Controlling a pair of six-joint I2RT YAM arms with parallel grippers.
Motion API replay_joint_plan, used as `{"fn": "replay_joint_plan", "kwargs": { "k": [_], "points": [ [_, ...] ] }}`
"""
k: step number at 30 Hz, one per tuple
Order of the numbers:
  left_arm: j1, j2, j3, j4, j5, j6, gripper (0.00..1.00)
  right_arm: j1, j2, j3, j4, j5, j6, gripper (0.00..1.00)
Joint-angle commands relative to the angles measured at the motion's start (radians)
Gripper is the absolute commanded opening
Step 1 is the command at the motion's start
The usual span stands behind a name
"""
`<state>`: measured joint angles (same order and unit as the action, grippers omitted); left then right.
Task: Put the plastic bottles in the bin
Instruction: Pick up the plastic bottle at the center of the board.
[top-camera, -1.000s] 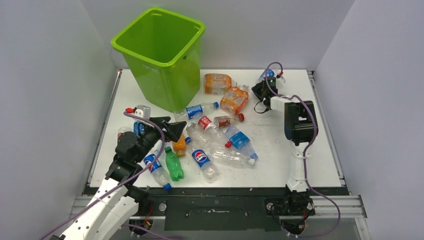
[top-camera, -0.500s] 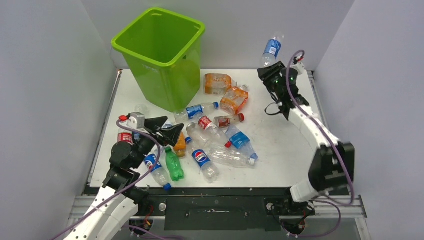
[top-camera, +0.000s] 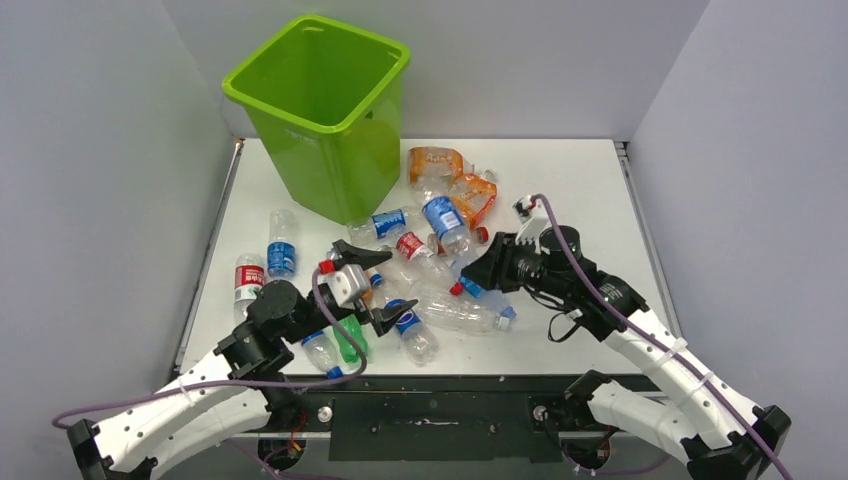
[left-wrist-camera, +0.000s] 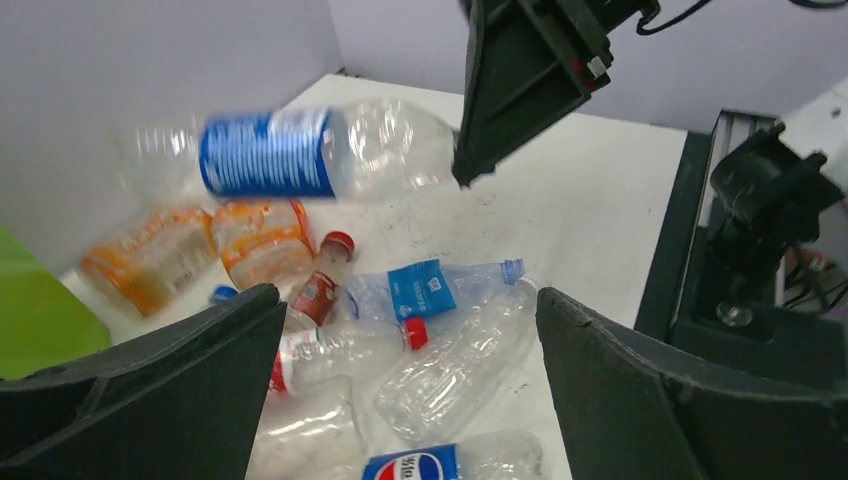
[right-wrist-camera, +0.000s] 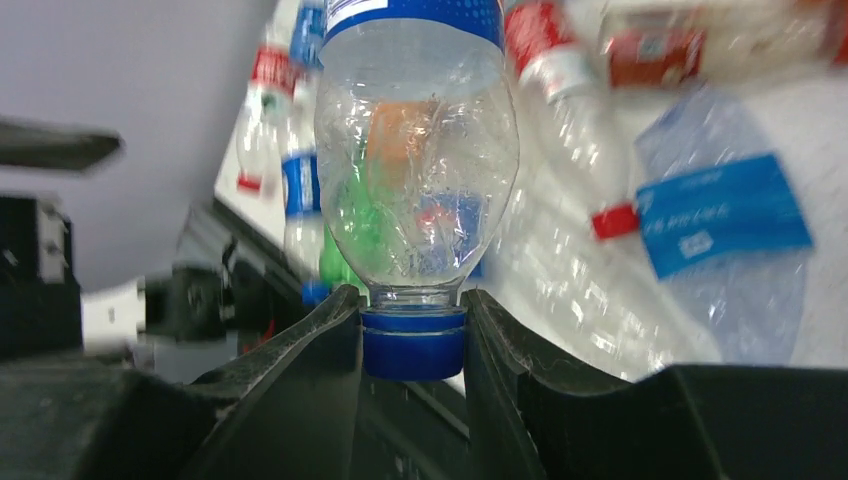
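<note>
The lime-green bin (top-camera: 320, 100) stands at the back left. My right gripper (top-camera: 477, 268) is shut on the blue cap (right-wrist-camera: 413, 340) of a clear blue-labelled bottle (top-camera: 440, 218), held over the middle of the pile. In the left wrist view that bottle (left-wrist-camera: 300, 150) hangs ahead of my left gripper (left-wrist-camera: 410, 340). The left gripper (top-camera: 385, 282) stands open with nothing in it, over a Pepsi bottle (top-camera: 405, 320) and clear bottles (left-wrist-camera: 470, 360). A green bottle (top-camera: 348, 340) lies near it. Two orange bottles (top-camera: 436, 165) lie behind the pile.
Two more bottles (top-camera: 281, 243) lie side by side at the left of the white table (top-camera: 580, 180). Grey walls close in the left, back and right. A black rail (top-camera: 430, 400) runs along the near edge by the arm bases.
My right arm has swung from the back right, up and then down to the middle, carrying the blue-labelled bottle. The left gripper has moved right over the pile and opened wider.
</note>
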<state>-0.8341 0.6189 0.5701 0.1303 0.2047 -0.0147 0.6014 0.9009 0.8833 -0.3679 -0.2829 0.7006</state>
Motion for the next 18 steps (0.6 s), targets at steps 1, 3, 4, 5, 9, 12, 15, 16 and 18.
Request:
{"fn": "replay_joint_plan", "kwargs": {
  "k": [1, 3, 4, 5, 9, 12, 15, 16, 18],
  "points": [
    [-0.156, -0.005, 0.097, -0.086, -0.154, 0.487, 0.96, 0.055, -0.079, 0.022, -0.210, -0.137, -0.111, 0.05],
    [-0.210, 0.000, 0.097, -0.101, -0.207, 0.647, 0.96, 0.057, -0.087, 0.037, -0.274, -0.192, -0.141, 0.05],
    [-0.224, 0.010, 0.099, -0.114, -0.239, 0.724, 0.96, 0.057, -0.085, 0.045, -0.301, -0.213, -0.158, 0.05],
    [-0.237, 0.023, 0.103, -0.126, -0.270, 0.795, 0.96, 0.057, -0.082, 0.054, -0.322, -0.234, -0.167, 0.05],
    [-0.281, 0.075, 0.099, -0.201, -0.381, 1.081, 0.96, 0.057, -0.037, 0.092, -0.432, -0.289, -0.229, 0.05],
    [-0.290, 0.117, 0.137, -0.269, -0.402, 1.215, 0.96, 0.058, -0.015, 0.124, -0.485, -0.321, -0.266, 0.05],
    [-0.289, 0.167, 0.190, -0.336, -0.388, 1.282, 0.96, 0.058, -0.008, 0.154, -0.501, -0.367, -0.283, 0.05],
    [-0.289, 0.185, 0.206, -0.356, -0.386, 1.301, 0.96, 0.058, -0.004, 0.165, -0.512, -0.383, -0.290, 0.05],
    [-0.290, 0.217, 0.235, -0.385, -0.377, 1.327, 0.96, 0.057, 0.004, 0.189, -0.531, -0.398, -0.308, 0.05]
  ]
}}
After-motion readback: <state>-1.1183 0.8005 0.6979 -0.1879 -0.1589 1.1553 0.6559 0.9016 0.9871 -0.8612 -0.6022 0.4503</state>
